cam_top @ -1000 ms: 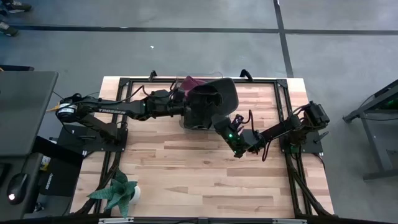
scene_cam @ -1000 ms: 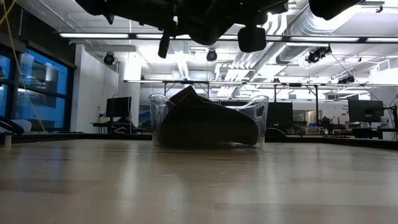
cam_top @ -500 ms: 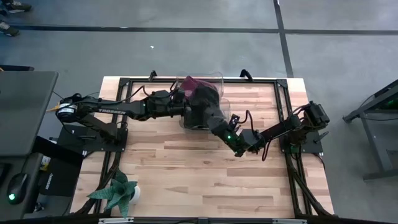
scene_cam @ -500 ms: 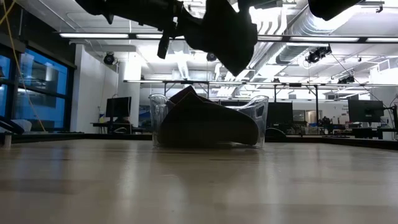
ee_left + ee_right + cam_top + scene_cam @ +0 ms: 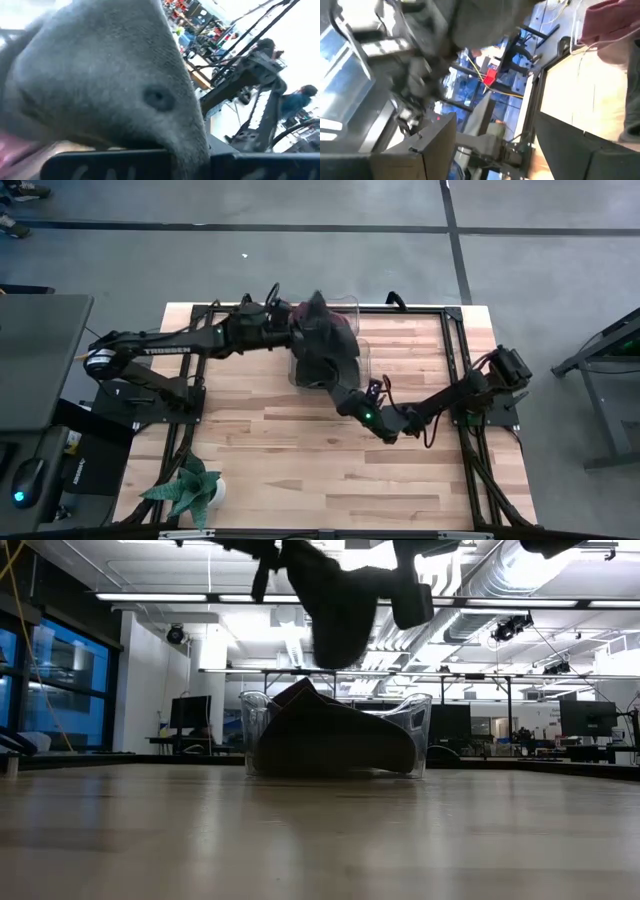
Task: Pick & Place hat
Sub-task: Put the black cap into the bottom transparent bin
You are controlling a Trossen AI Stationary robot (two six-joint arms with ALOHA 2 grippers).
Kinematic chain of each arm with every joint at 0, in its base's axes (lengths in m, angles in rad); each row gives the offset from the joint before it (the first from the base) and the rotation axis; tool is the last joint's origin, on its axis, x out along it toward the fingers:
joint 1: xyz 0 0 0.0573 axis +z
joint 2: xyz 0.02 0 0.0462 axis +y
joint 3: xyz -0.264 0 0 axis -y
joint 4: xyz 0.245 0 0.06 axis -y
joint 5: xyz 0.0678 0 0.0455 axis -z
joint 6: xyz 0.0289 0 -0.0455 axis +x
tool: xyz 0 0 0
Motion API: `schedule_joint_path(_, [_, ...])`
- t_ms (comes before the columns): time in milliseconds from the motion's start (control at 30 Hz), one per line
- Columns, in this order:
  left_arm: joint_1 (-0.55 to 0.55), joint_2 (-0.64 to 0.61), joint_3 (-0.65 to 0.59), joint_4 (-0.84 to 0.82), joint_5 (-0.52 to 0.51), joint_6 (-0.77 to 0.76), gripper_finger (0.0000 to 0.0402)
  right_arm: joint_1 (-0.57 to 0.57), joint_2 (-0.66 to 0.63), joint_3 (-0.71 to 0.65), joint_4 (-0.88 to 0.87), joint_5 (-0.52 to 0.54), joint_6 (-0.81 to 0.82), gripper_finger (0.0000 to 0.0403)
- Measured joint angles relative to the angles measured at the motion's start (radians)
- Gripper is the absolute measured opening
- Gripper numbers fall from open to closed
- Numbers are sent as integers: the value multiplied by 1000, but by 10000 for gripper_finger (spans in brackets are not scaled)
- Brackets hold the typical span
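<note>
**Hat in the air over the bin, not yet set down**

Nearest the camera, the wooden table carries nothing of the task; a small plant sits at its front corner. Farther in, the right gripper hangs just beside the hat with its fingers spread and nothing between them, so it has no part in the carrying. Beyond it, the grey hat dangles from the left gripper, whose fingers are pinched tight on the fabric. In the low view the hat hangs well above the clear bin, which already holds another dark hat. By my reading the pick is done and the carry nearly so; lowering the hat into the bin and letting go remain.
</note>
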Motion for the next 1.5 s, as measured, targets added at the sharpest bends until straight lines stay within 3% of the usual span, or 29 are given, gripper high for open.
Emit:
schedule_joint_path(367, [55,-5,179,-205,108,51,0,44,-3,0,-117,-3,-8,261])
schedule_joint_path(567, [55,-3,223,-288,176,68,0,44,-95,-4,-253,-13,-145,251])
schedule_joint_path(733, [55,-3,228,-332,220,68,0,63,-272,-4,-527,-2,-196,192])
schedule_joint_path(833, [55,-2,228,-329,283,68,0,77,-374,-3,-705,0,-181,131])
schedule_joint_path(1000, [55,22,216,-318,305,60,0,104,-499,-3,-911,14,-172,17])
schedule_joint_path(1233, [55,88,205,-281,357,38,0,131,-624,-3,-1131,72,-66,3])
schedule_joint_path(1500, [67,177,205,-143,423,-1,0,135,-677,-3,-1179,74,-84,1])
